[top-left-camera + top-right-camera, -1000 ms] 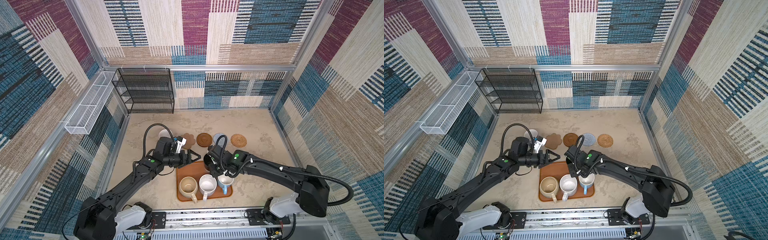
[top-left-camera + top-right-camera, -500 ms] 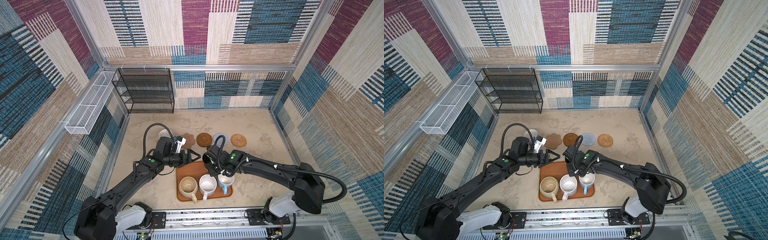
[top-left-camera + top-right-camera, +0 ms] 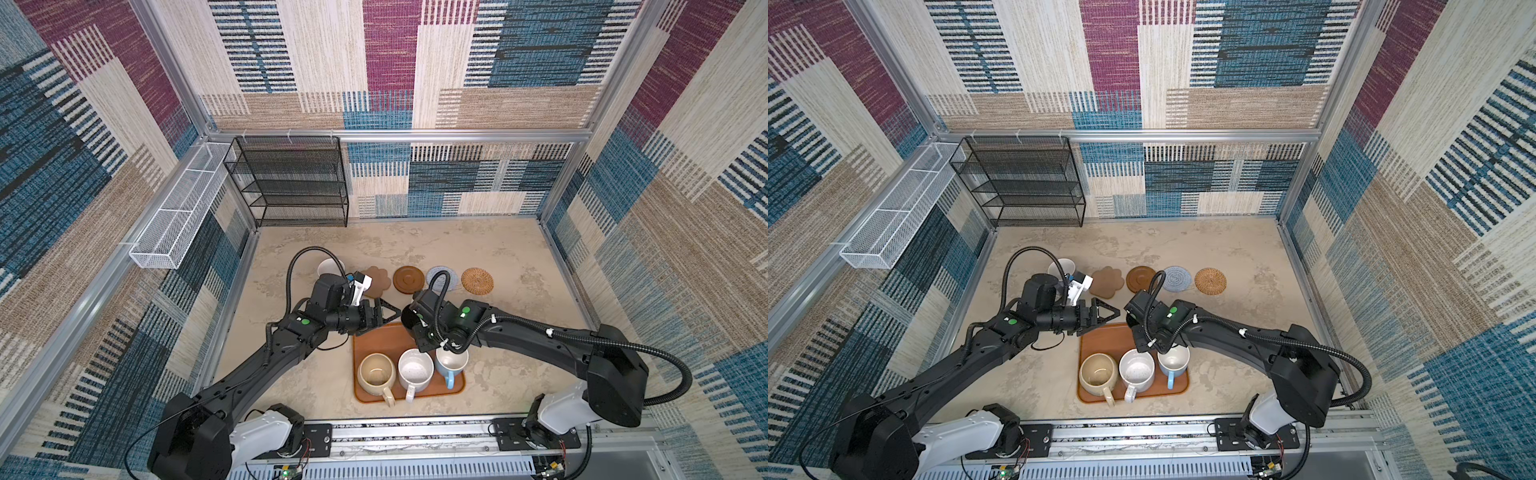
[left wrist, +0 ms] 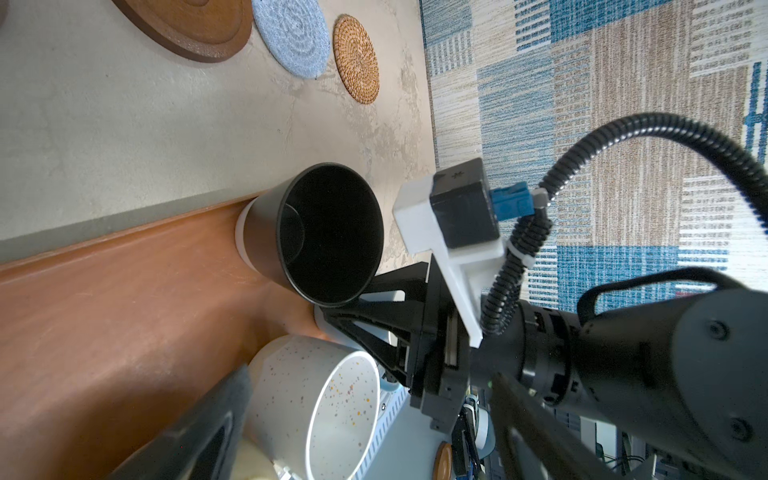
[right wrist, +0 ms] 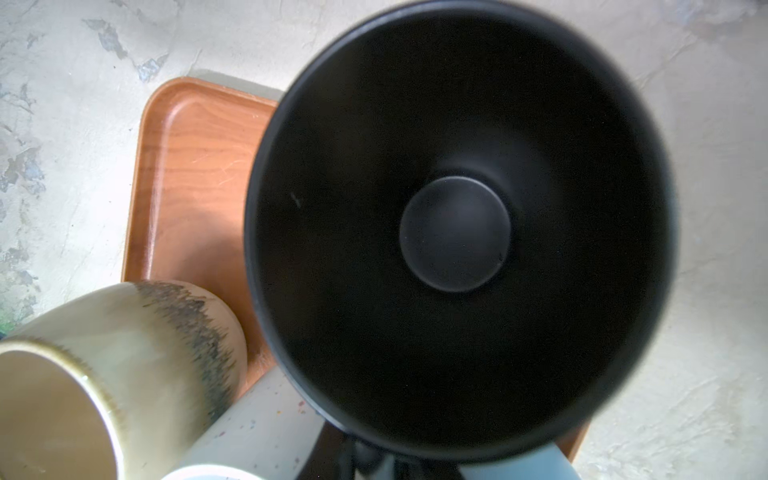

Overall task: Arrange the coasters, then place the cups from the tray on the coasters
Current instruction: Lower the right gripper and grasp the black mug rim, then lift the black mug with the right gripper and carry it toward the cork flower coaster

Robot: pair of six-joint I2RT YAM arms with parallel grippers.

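The right gripper (image 4: 351,309) fingers pinch the tall black mug (image 4: 328,232) on the orange-brown tray (image 4: 124,291), ready for lifting; left gripper (image 3: 388,312) fingers gape wide, clear.

1. Your widest gap is the bare far-left half of the tray (image 3: 374,345). The beige mug (image 3: 376,371), speckled mug (image 3: 415,368) and blue mug (image 3: 452,360) crowd its near edge.
2. The left gripper (image 3: 390,318), fingers spread, hangs just beside the black mug (image 4: 266,237) and blocks that side.
3. The bench (image 3: 498,382) right of the tray lies free.
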